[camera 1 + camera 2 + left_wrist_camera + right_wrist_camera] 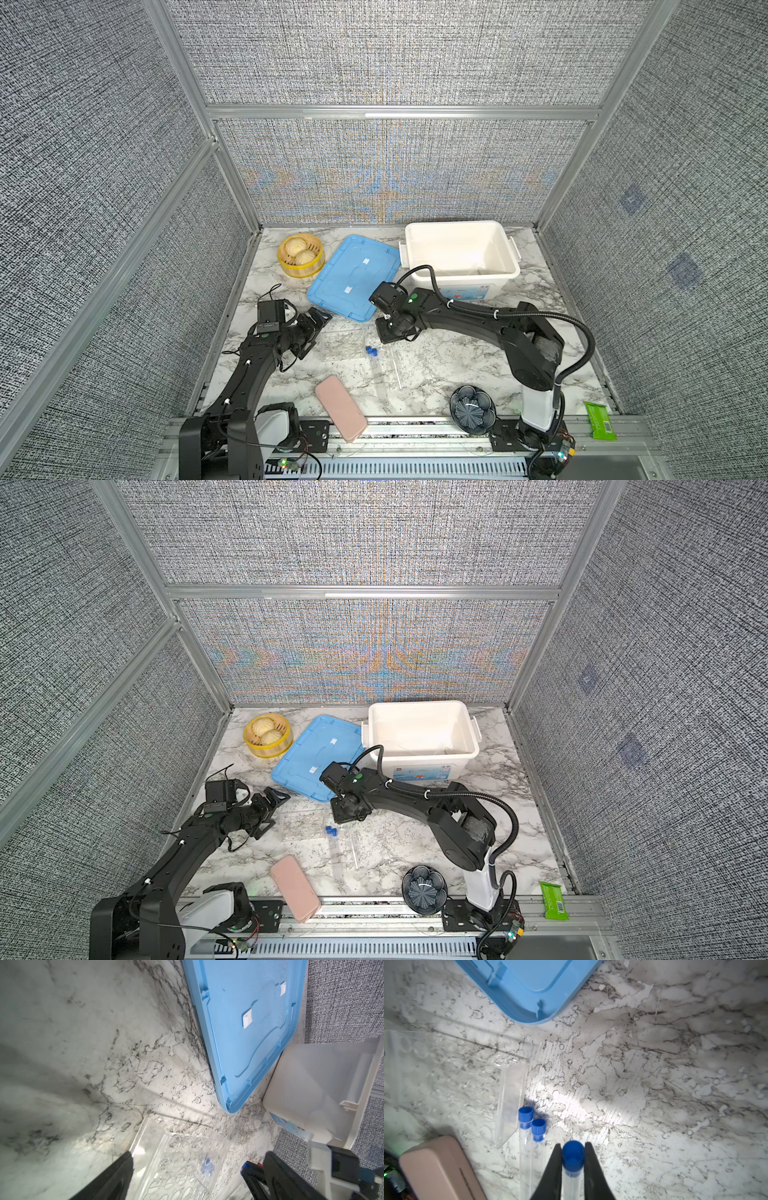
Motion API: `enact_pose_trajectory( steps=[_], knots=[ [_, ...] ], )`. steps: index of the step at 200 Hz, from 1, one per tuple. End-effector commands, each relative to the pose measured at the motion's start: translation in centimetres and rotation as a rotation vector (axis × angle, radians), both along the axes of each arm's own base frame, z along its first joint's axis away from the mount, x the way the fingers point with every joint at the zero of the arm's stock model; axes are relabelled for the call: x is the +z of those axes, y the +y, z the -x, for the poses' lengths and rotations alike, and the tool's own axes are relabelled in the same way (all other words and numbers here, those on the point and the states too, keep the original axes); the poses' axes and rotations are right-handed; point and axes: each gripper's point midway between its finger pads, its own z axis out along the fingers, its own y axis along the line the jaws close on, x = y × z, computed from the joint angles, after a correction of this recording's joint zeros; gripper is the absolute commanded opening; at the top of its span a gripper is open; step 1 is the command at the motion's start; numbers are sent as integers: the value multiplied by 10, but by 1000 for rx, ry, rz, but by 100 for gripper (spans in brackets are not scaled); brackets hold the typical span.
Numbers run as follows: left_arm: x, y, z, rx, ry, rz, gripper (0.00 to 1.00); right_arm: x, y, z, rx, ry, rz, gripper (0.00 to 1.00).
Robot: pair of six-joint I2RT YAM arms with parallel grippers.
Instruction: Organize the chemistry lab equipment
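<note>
The right end effector (pixel 573 1145) pinches a clear, blue-capped cylindrical tube (pixel 572 1178). The left end effector (pixel 198 1155) gapes near the transparent holed rack (pixel 182 1159).

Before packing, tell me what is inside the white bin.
No item shows inside the white bin, only white floor and walls. Its near wall hides the floor's front strip.
</note>
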Motion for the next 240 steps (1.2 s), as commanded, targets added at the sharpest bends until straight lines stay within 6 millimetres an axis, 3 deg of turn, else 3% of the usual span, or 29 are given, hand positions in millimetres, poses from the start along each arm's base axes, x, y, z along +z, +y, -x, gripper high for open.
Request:
enact_pose_trajectory(
  steps=[1, 85, 151, 181, 240],
  knots=[
    [1, 4, 3, 13, 7, -20, 99, 17, 8, -8, -15, -61, -66, 15],
    [12, 5, 3, 2, -19, -43, 99, 70, 12, -18, -42, -212, -179, 16],
    [37, 17, 4, 18, -34, -129, 99, 139, 73, -21, 135, -536, -389, 10],
    [51, 23, 9, 34, -77, -176, 99, 156, 90, -25, 154, -624, -446, 9],
    [55, 31, 13, 78, -147, -210, 99, 176, 109, -40, 165, -813, -497, 7]
  ],
)
